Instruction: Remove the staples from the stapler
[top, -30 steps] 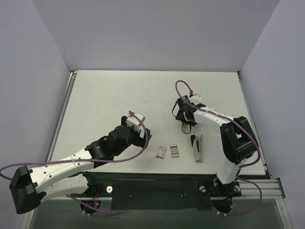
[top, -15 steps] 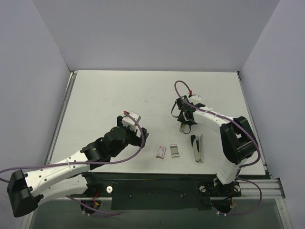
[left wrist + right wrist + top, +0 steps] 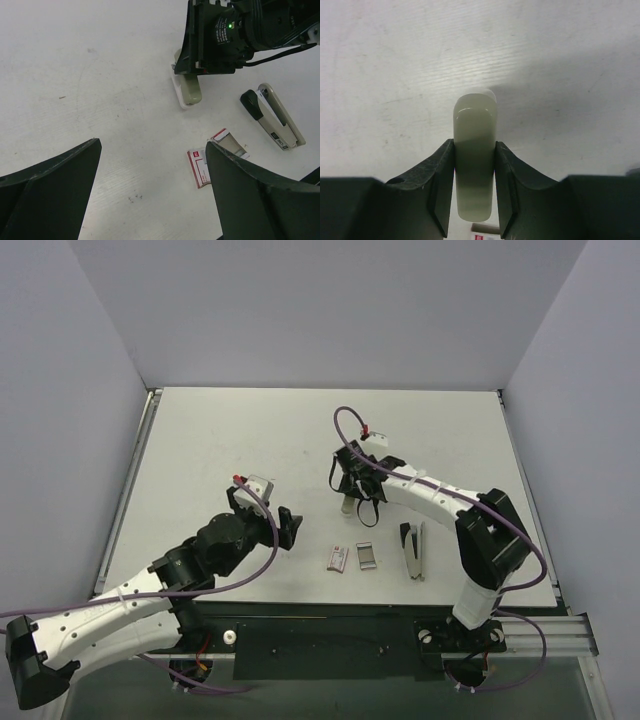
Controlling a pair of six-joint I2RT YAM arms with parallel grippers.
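The right gripper [image 3: 357,498] is now clenched on the olive-grey bar [image 3: 474,165]. A second ago its jaws stood wider. The right wrist view shows both pads pressed flat against the bar's sides, with its rounded end sticking out past the fingertips. In the top view the gripper also sits further toward 9 o'clock than it did, so it appears to have carried the bar that way, away from the stapler [image 3: 413,550]. The stapler has not moved. It lies flat on the table [image 3: 230,430] between 4 and 5 o'clock from the right gripper, well apart from it, with its black end pointing toward 12 o'clock, and nothing touches it. The left gripper [image 3: 268,518] has drawn back toward 8 o'clock and hangs released and empty at about 9 o'clock from the right one. A red-and-white packet [image 3: 337,558] and a small grey piece [image 3: 367,556] lie side by side near 6 o'clock from the right gripper, where they were before. For the task this looks like a side step: the grasp is on the bar rather than the stapler, so the unloading itself probably remains to be done. Whether staples are still inside cannot be told from here.
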